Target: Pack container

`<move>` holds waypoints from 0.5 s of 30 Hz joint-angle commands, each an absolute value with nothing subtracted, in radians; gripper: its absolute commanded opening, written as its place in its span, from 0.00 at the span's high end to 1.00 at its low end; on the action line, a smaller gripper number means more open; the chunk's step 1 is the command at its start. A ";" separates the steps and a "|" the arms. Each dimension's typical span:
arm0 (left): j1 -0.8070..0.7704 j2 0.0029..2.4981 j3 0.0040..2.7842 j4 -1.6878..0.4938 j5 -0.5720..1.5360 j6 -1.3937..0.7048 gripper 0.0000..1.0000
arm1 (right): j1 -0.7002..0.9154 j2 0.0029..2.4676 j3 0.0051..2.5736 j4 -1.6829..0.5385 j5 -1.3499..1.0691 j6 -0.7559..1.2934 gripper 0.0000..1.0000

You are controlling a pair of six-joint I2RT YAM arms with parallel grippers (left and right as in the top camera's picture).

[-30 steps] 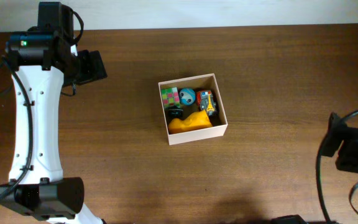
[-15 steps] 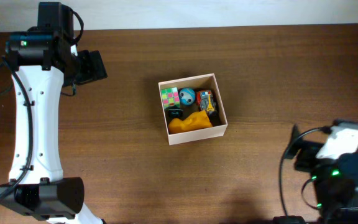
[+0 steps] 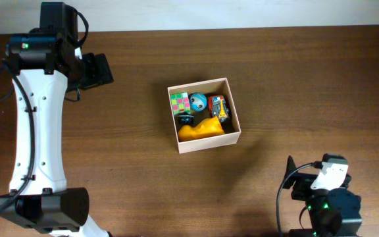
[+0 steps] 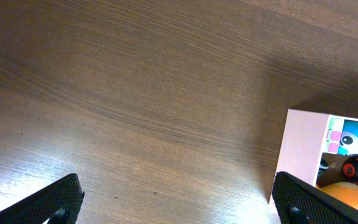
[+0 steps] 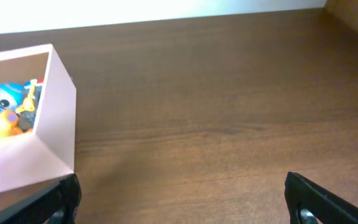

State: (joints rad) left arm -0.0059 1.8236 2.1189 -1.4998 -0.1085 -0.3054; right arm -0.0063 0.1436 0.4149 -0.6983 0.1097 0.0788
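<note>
The container point(image 3: 210, 140), a square white box with a tan inside, stands mid-table. It holds a checkered cube point(image 3: 179, 101), a blue ball point(image 3: 198, 101), a red and grey toy point(image 3: 220, 108), a small black piece point(image 3: 185, 120) and an orange toy point(image 3: 202, 130). My left gripper point(image 3: 98, 70) is far left of the container, open and empty point(image 4: 179, 205); the container's wall point(image 4: 300, 149) shows at right in the left wrist view. My right gripper point(image 3: 295, 183) is at the front right, open and empty point(image 5: 182, 202), with the container point(image 5: 56, 106) at left in the right wrist view.
The brown wooden table point(image 3: 288, 79) runs to a pale strip at the far edge point(image 3: 242, 13). My left arm's white link point(image 3: 38, 131) spans the left side. My right arm's base point(image 3: 328, 204) sits at the front edge.
My right arm has swung from the right edge down and left to the front edge. The left arm, the container and the toys have not moved.
</note>
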 commanded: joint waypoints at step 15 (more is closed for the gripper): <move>-0.004 1.823 2.133 -1.497 -0.105 -0.290 0.01 | -0.014 0.038 0.249 -0.661 0.084 0.086 0.01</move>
